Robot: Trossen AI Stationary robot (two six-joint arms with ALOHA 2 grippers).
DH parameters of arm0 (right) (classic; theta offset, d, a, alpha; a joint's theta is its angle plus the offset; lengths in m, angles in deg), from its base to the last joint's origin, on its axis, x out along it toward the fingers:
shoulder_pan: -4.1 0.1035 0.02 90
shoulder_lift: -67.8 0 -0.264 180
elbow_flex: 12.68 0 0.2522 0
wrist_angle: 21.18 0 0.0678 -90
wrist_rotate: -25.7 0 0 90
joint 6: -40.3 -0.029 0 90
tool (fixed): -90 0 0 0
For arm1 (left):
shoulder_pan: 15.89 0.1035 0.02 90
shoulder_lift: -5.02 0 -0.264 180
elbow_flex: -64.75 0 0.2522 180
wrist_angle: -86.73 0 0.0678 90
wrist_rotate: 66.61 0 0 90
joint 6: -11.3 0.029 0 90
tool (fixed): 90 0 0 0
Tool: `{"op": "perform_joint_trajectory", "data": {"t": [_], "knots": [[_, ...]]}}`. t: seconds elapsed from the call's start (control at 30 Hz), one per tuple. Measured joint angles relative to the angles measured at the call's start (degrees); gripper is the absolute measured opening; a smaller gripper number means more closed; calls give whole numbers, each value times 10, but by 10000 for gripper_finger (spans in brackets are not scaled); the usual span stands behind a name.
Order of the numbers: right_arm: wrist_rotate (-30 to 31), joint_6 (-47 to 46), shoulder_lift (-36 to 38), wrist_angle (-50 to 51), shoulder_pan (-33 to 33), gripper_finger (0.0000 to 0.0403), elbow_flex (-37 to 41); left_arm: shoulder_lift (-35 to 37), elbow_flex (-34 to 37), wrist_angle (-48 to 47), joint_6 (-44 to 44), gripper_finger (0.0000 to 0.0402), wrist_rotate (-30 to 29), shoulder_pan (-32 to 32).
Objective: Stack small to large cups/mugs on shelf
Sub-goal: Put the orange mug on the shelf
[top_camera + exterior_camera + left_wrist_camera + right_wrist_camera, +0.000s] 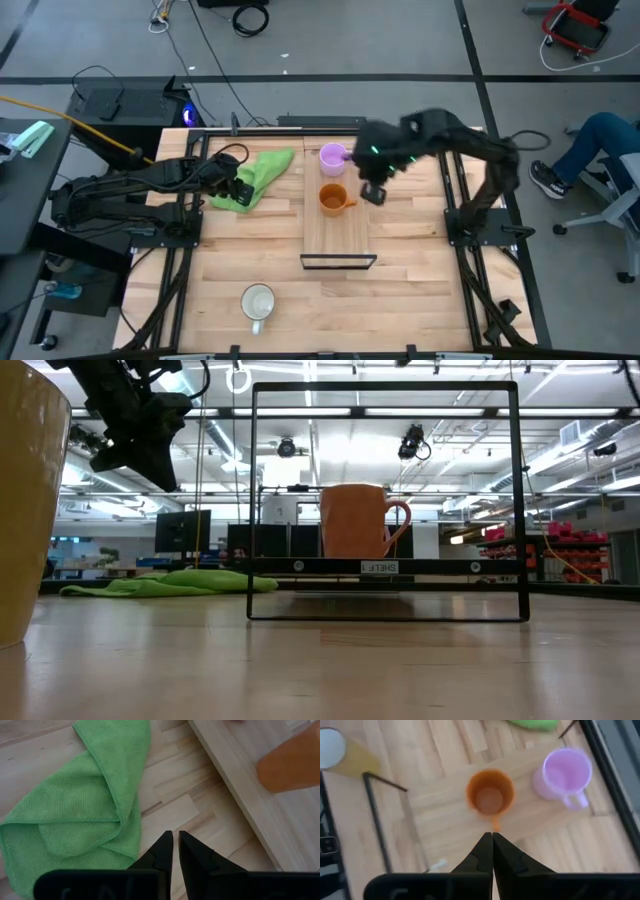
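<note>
On the slatted wooden surface (400, 290), the shelf (340, 240), a light-wood plank with a thin black frame at its ends, runs from the surface's twelve-o'clock edge to about the centre in the overhead view. The orange mug (333, 198) stands upright on the plank's twelve-o'clock half, handle toward three o'clock. The light purple mug (333, 156) stands at the plank's twelve-o'clock end, just beside the orange one and apart from it. The yellow mug (258, 302) sits alone on the surface toward seven o'clock, well apart from the shelf, its handle pointing to six o'clock.

The right pincer (372, 192) hangs above the surface just at three o'clock of the orange mug; its own camera shows the fingertips (492, 839) pressed together with nothing between them, the orange mug's handle just ahead of them. The left pincer (243, 190) waits at nine o'clock of the shelf, over the edge of a crumpled green cloth (258, 176); its fingers stand nearly together with a thin gap, holding nothing.

From surface height, the orange mug (358, 520) shows framed by the shelf's black end frame (385, 502).
</note>
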Motion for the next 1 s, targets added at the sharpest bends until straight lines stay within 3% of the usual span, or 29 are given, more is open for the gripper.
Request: {"op": "perform_joint_trajectory", "data": {"t": [0.2,0.37,0.47,0.67,0.87,1.0], "knots": [[62,-161,70,-34,105,4,144,0,0,0,1,30,0,0],[107,-251,96,-211,156,2,310,0,0,1,15,34,0,0],[112,-265,93,-312,152,2,395,0,0,2,22,36,0,0],[133,-283,96,-345,107,1,511,0,0,3,30,29,0,0],[97,-238,99,-444,65,0,562,0,0,18,30,32,0,0],[95,-226,100,-457,47,0,565,0,0,25,30,38,0,0]]}}
